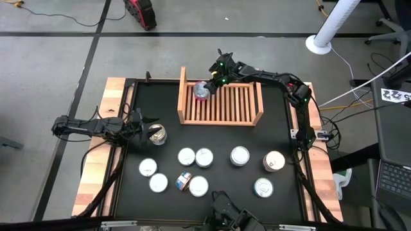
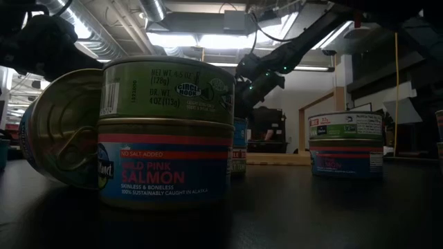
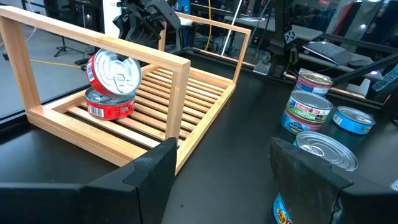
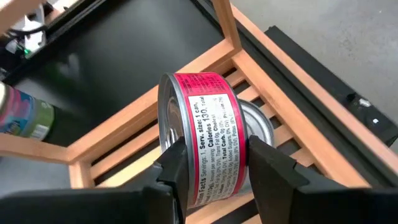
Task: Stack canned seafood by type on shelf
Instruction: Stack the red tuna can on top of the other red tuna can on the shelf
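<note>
high: overhead | low: tabletop, level | wrists: close | shared: shelf [image 1: 221, 102]

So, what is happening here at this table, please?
The robot is sorting tins onto the wooden shelf. The right pincer is shut on a red-labelled tin, tilted on its edge above another red tin that already lies at one end of the shelf. The left pincer is open, near a tin at the left side of the table. Several more tins, some stacked in twos, wait on the black table in front of the shelf.
</note>
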`<control>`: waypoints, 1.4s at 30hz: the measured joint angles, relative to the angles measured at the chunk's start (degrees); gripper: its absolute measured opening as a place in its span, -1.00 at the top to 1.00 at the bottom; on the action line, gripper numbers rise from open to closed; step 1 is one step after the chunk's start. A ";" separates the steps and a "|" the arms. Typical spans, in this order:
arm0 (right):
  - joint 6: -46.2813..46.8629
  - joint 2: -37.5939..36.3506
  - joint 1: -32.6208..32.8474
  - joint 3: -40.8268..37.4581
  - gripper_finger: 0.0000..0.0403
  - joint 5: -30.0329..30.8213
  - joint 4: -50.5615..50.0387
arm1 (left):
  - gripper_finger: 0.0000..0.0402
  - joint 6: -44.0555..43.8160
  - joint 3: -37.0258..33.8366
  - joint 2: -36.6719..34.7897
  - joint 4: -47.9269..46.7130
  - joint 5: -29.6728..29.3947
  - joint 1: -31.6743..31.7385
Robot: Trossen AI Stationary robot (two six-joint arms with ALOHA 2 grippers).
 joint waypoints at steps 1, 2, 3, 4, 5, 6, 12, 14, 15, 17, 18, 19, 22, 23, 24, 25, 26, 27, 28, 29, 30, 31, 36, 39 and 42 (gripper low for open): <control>1.04 0.00 0.00 0.00 0.36 -0.63 0.15 | -0.24 0.01 0.00 0.00 0.00 0.00 0.01; 2.00 0.00 0.00 0.00 0.36 -0.98 0.20 | -0.24 0.02 0.00 0.00 0.00 0.00 0.00; 2.19 0.00 0.00 0.00 0.36 -0.94 0.20 | -0.24 0.02 0.00 0.00 0.00 0.00 0.00; 2.24 0.12 0.00 0.00 0.36 -0.98 0.29 | -0.24 0.02 -0.01 0.00 0.00 0.00 0.00; 2.49 0.23 0.00 0.00 0.36 -1.09 0.44 | -0.24 0.02 0.00 0.00 0.01 0.00 0.00; 3.10 0.32 0.01 0.00 0.36 -1.07 0.41 | -0.24 0.02 0.00 0.00 0.00 0.00 0.00; 4.56 2.32 0.01 0.07 0.36 -2.46 1.56 | -0.24 -0.22 0.00 0.00 0.02 -0.01 0.01; 4.55 2.54 0.00 0.11 0.36 -2.59 1.69 | -0.24 -0.22 0.00 0.00 0.02 -0.01 0.00; 4.55 2.58 0.00 0.11 0.36 -2.56 1.69 | -0.24 -0.22 -0.01 0.00 0.01 0.00 0.02; 4.50 2.58 0.00 0.11 0.36 -2.55 1.71 | -0.24 -0.24 0.00 0.00 0.02 -0.02 0.02; 4.48 2.58 0.00 0.11 0.36 -2.59 1.77 | -0.24 -0.24 0.00 0.00 0.02 -0.02 0.00; 4.46 2.62 0.00 0.11 0.36 -2.63 1.89 | -0.24 -0.24 0.00 0.00 0.02 -0.02 0.00; 4.32 2.68 0.00 0.11 0.34 -2.58 2.51 | -0.24 -0.28 0.00 0.00 0.02 -0.02 0.02; 4.31 2.71 0.00 0.11 0.33 -2.40 2.70 | -0.24 -0.47 0.00 0.00 0.02 -0.02 0.02; 4.33 2.73 0.00 0.10 0.32 -2.29 2.92 | -0.24 -0.57 0.00 0.00 0.01 -0.01 0.01; 4.76 2.73 0.00 0.09 0.30 -2.10 3.12 | -0.24 -0.57 0.00 0.00 0.02 -0.02 0.00; 5.36 2.74 0.00 0.08 0.28 -1.94 3.35 | -0.24 -0.59 -0.01 0.00 0.01 -0.02 0.01; 6.09 2.75 0.00 0.07 0.26 -1.85 3.47 | -0.24 -0.59 0.00 0.00 0.01 -0.02 0.00; 6.45 2.78 0.00 0.07 0.23 -1.84 3.47 | -0.24 -0.59 0.00 0.00 0.02 -0.02 0.02; 6.47 2.78 0.02 0.07 0.21 -1.84 3.47 | -0.24 -0.59 0.00 0.00 0.02 -0.02 0.00; 6.47 2.78 0.02 0.07 0.18 -1.80 3.47 | -0.24 -0.59 0.00 0.00 0.02 -0.02 0.00; 6.47 2.79 0.02 0.04 0.16 -1.71 3.44 | -0.24 -0.59 0.00 0.00 0.02 -0.02 0.00; 6.49 2.89 0.00 -0.04 0.04 0.81 3.12 | -0.24 -0.59 0.00 0.00 0.02 -0.01 0.01; 6.49 2.89 0.00 -0.04 -0.02 1.82 3.18 | -0.24 -0.59 0.00 0.00 0.02 0.00 0.00; 6.56 2.89 0.00 -0.04 -0.09 2.20 3.26 | -0.24 -0.59 -0.02 0.00 0.02 0.00 0.01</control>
